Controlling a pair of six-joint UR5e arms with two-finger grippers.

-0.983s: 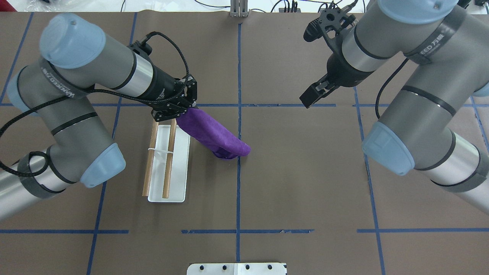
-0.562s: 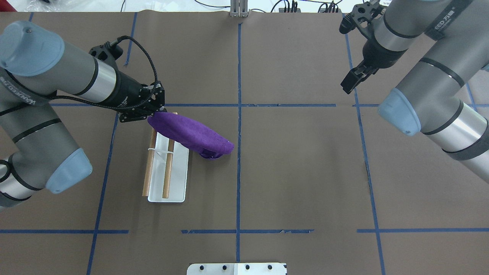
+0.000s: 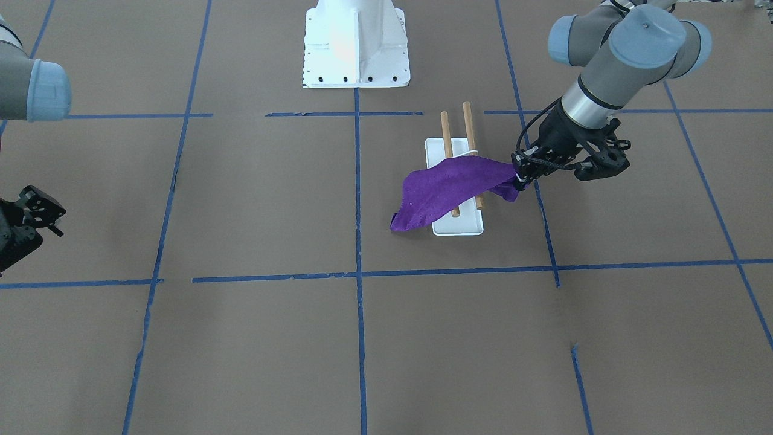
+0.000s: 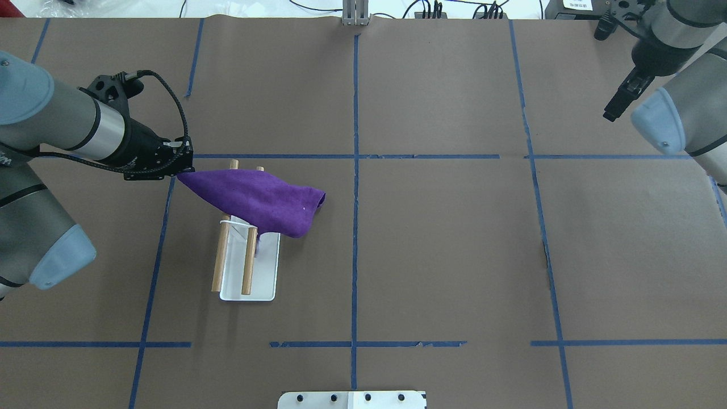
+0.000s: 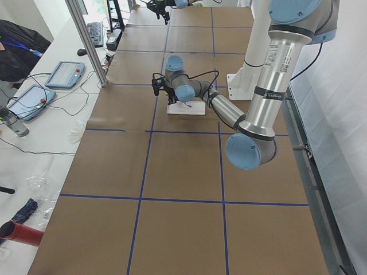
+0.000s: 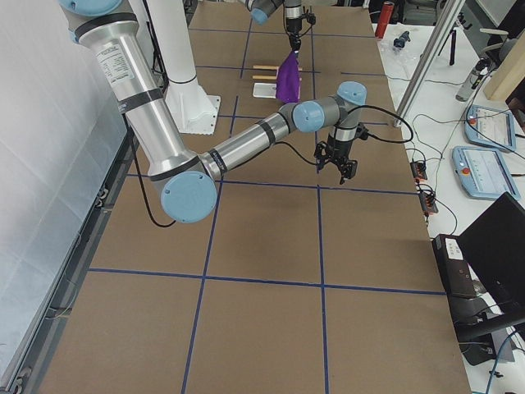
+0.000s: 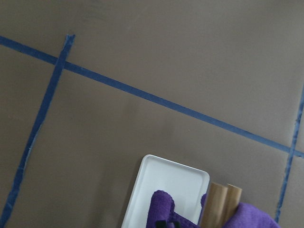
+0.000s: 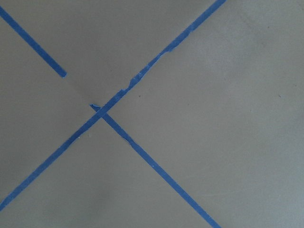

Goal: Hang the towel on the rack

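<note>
Towel [image 4: 258,199] across rack [image 4: 264,278]
Left pincer [image 4: 183,170] clamped on the towel's corner; cloth spans both rods [image 4: 247,272], seemingly resting on them; right pincer [image 4: 618,103] far off above the surface [image 4: 454,255]; it is parted wide.

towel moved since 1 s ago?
Yes. In the overhead view the towel has slid left, from beside the rack to lying across both its rods, pulled by the left pincer.
</note>
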